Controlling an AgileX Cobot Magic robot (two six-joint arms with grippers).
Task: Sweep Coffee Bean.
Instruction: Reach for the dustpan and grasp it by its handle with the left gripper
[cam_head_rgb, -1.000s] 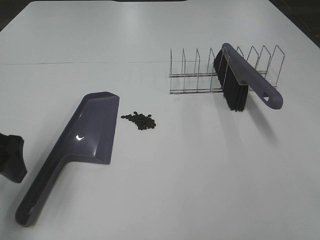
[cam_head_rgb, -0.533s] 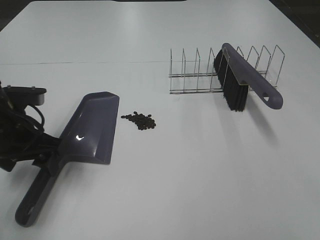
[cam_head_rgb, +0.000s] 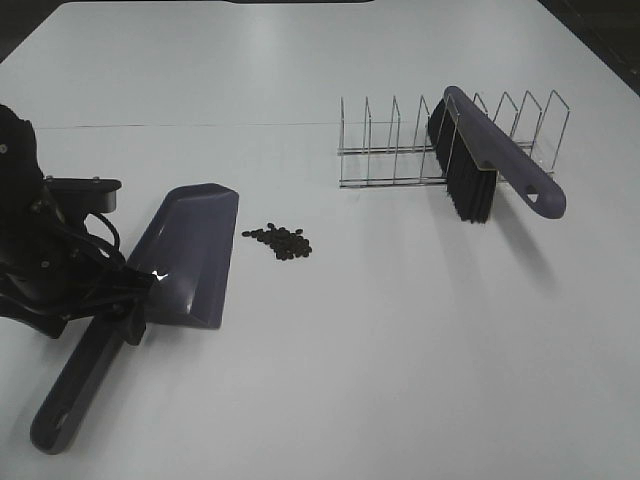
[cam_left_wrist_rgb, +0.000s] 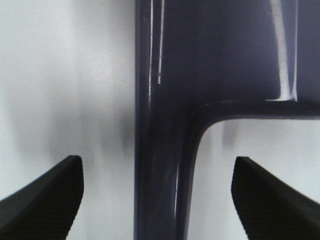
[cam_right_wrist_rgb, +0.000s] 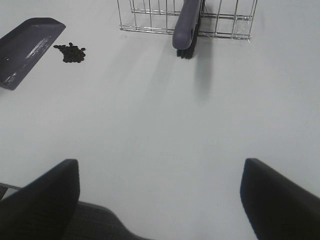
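Coffee bean (cam_head_rgb: 278, 241): small dark cluster, lying loose on the white desk (cam_head_rgb: 400, 350), just beside the open lip of the dustpan and well apart from the brush.
Dustpan (cam_head_rgb: 190, 250): purple, lying flat, its mouth facing the beans and its long handle (cam_head_rgb: 80, 385) pointing away from them.
Left end effector (cam_left_wrist_rgb: 157, 185): jaws standing apart, straddling the dustpan handle where it is joining the pan. Bare desk is showing between each finger (cam_left_wrist_rgb: 50, 190) and the handle, so nothing is clamped yet.
Step in hand: judged to be taking hold of the dustpan.
Doing it well: the handle is sitting off centre between the fingers, so centring before pinching is advisable. A one-sided first touch is likely to swing the pan.
Pan attitude: keeping the lip flat against the desk and facing the cluster is giving the beans a place to go.
Hazard: the lip is lying close to the beans, and a nudged pan is likely to scatter them, since they roll easily.
Brush (cam_head_rgb: 495, 150): purple back and black bristles, leaning in the wire rack (cam_head_rgb: 390, 150), untouched.
Right end effector (cam_right_wrist_rgb: 160, 195): jaws standing wide apart and empty, hovering over bare desk well short of the rack.
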